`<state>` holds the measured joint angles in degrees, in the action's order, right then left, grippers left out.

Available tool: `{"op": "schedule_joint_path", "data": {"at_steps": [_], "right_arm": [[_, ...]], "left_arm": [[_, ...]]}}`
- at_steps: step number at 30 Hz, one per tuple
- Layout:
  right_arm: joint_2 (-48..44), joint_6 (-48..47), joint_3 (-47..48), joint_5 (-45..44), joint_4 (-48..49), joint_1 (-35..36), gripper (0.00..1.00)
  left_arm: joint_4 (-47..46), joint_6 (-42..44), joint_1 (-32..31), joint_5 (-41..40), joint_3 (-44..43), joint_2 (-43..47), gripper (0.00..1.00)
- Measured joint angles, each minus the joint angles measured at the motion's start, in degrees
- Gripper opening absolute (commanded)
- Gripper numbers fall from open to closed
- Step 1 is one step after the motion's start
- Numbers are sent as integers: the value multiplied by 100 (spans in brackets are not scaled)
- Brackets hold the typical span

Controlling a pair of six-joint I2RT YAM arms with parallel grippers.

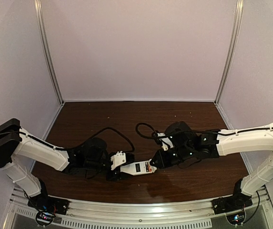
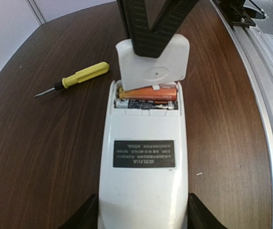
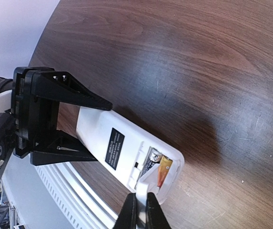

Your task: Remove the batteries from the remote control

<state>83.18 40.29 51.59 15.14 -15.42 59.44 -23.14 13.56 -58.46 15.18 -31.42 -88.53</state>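
Note:
The white remote control (image 2: pixel 143 162) is held back-up above the brown table, its battery bay open at the far end. Two batteries sit side by side in the bay, an orange one (image 2: pixel 148 92) and a darker one (image 2: pixel 145 103). My left gripper (image 2: pixel 143 213) is shut on the remote's near end. My right gripper (image 3: pixel 141 210) is shut on the small white cover piece (image 3: pixel 148 183) and holds it tilted up over the bay; the cover also shows in the left wrist view (image 2: pixel 153 64). In the top view both grippers meet at the remote (image 1: pixel 136 168).
A yellow-handled screwdriver (image 2: pixel 76 78) lies on the table left of the remote's far end. The metal rail (image 2: pixel 265 95) of the table's near edge runs along the right of the left wrist view. White walls enclose the table (image 1: pixel 126 119).

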Motion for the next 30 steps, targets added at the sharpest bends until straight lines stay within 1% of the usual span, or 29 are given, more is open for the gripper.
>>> {"op": "schedule_joint_path", "data": {"at_steps": [13,20,30], "right_arm": [[-232,-4,-11,-24,-48,0,0],[-354,-17,-11,-197,-201,-11,0],[-756,-142,-11,-472,-459,-247,0]], "left_arm": [[-131,0,0,0,-22,0,0],[-133,0,0,-2,-22,0,0],[-133,0,0,-2,-22,0,0]]}}
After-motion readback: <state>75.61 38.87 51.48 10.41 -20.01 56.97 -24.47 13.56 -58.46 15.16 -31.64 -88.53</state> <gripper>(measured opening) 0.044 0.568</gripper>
